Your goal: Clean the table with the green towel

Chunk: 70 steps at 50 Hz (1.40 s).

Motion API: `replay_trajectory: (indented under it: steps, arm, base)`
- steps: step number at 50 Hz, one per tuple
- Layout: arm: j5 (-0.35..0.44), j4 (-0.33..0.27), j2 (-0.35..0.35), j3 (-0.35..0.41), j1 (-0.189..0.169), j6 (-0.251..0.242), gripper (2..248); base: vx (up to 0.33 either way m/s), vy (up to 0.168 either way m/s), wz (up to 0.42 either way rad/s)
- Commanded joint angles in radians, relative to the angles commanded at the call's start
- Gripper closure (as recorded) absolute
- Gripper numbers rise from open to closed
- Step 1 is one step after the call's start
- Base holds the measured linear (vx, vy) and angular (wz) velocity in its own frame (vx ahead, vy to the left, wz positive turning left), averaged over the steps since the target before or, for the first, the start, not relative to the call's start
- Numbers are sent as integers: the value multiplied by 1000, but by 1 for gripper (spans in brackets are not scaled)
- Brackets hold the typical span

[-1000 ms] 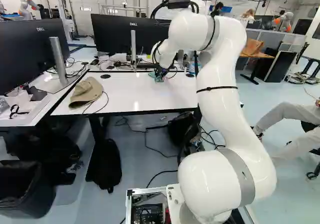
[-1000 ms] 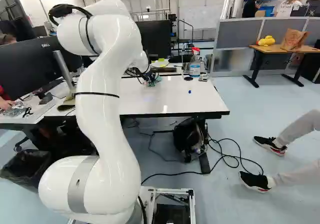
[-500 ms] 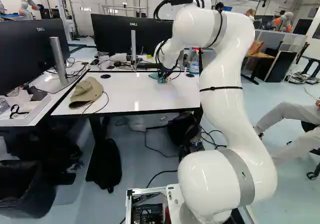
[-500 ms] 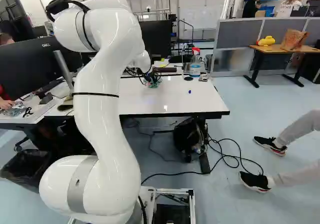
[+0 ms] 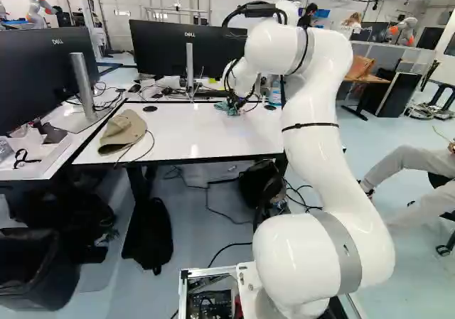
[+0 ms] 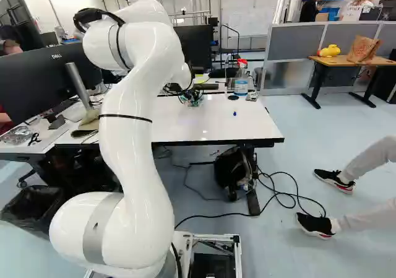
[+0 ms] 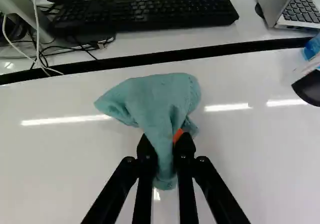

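Observation:
In the left base view my gripper [image 5: 235, 104] is low over the far part of the white table [image 5: 186, 131], with the green towel [image 5: 225, 108] bunched beneath it. From the wrist, the gripper [image 7: 167, 143] is shut on the towel [image 7: 161, 95], which is pinched between both fingers. The towel's wider folds spread ahead of the fingertips over the tabletop, and a short end hangs between the fingers. A bit of orange pad [image 7: 178, 135] shows beside the cloth.
A tan cap [image 5: 122, 132] with a cable lies at the table's left. A spray bottle [image 6: 241, 82] stands near the far right edge, and a small blue item [image 6: 234, 113] lies nearer. Beyond the dark gap are a keyboard [image 7: 145, 10], monitors and a laptop [image 7: 303, 8].
The gripper and the held towel have shifted slightly right in both base views. The arm's upper part has swayed. The base has not moved.

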Motion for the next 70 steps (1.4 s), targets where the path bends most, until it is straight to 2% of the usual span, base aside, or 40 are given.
replay_trajectory:
  steps: [9,20,36,49,70]
  arm:
    - [0,0,-25,-36,16,0,200]
    - [0,0,-22,-31,41,0,200]
    - [0,0,-12,-28,42,0,200]
    - [0,0,41,18,65,0,200]
    - [0,0,160,138,96,0,200]
  base:
    - [0,0,0]
    - [0,0,0]
    - [0,0,0]
    - [0,0,0]
    - [0,0,0]
